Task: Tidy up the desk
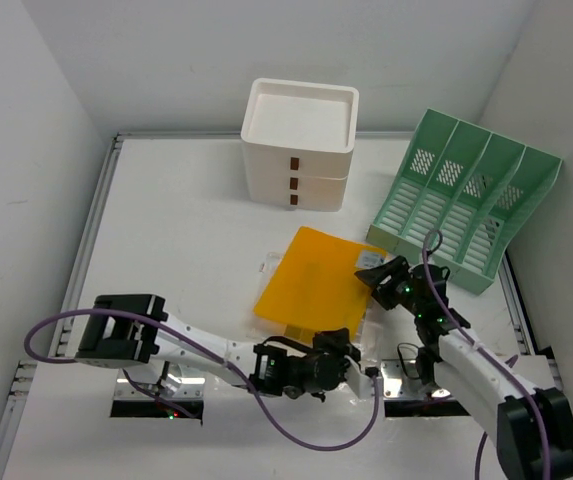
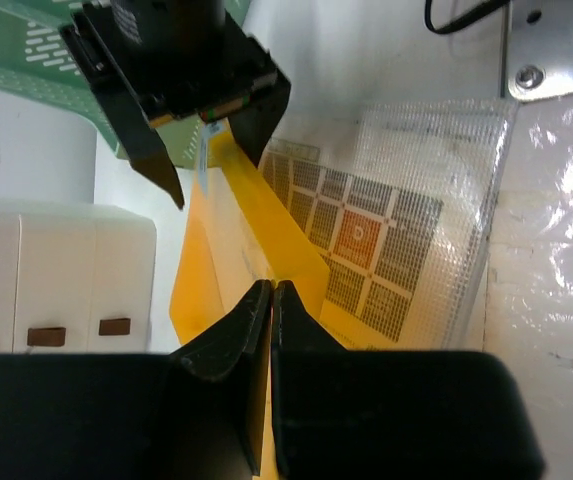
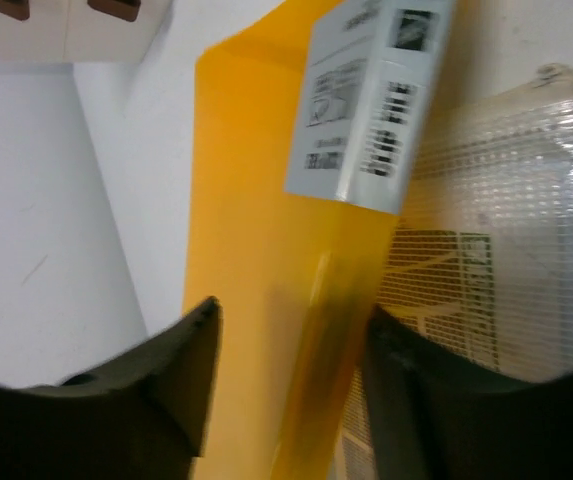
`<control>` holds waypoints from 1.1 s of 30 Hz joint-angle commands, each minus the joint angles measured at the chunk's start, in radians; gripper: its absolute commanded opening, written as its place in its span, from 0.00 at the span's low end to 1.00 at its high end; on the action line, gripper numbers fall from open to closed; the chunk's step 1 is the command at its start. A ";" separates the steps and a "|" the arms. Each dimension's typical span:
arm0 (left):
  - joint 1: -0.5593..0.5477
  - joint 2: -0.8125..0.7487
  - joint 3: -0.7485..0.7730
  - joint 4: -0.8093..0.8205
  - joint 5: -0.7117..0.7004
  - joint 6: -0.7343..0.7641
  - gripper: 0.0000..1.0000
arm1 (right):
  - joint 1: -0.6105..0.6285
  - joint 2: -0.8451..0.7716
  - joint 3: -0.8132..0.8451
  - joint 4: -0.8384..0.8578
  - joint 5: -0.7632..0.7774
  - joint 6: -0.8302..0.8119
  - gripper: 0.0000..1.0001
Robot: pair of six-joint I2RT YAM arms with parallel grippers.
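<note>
A yellow folder (image 1: 306,280) is held up off the white desk (image 1: 186,220), over a clear mesh pouch (image 2: 411,250). My left gripper (image 1: 344,348) is at the folder's near edge; in the left wrist view its fingertips (image 2: 256,300) are pressed together on the thin yellow sheet (image 2: 266,215), which is lifted on edge. My right gripper (image 1: 381,275) is at the folder's far right edge. In the right wrist view it (image 3: 291,340) is open, its jaws standing either side of the raised yellow edge (image 3: 266,230) without touching it. A white printed label (image 3: 371,100) lies on the folder.
A white stacked drawer box (image 1: 299,145) stands at the back centre. A green slotted file rack (image 1: 466,195) lies at the back right, close behind the right gripper. The desk's metal rim (image 1: 91,225) runs along the left side.
</note>
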 commanded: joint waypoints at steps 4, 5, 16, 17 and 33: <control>0.002 0.010 0.092 -0.022 0.037 -0.084 0.00 | 0.091 0.049 -0.049 0.174 -0.009 0.042 0.40; 0.002 0.010 0.095 -0.027 0.037 -0.087 0.00 | 0.094 0.060 -0.052 0.192 -0.011 0.044 0.29; 0.002 -0.079 0.059 -0.148 0.146 -0.117 0.36 | 0.093 0.077 -0.056 0.215 -0.012 -0.063 0.00; 0.002 -0.113 0.057 -0.201 0.174 -0.131 0.53 | 0.094 0.062 -0.010 0.158 -0.006 -0.100 0.00; 0.307 -0.433 0.152 -0.590 0.469 -0.223 0.99 | 0.111 -0.109 0.510 -0.332 -0.037 -0.812 0.00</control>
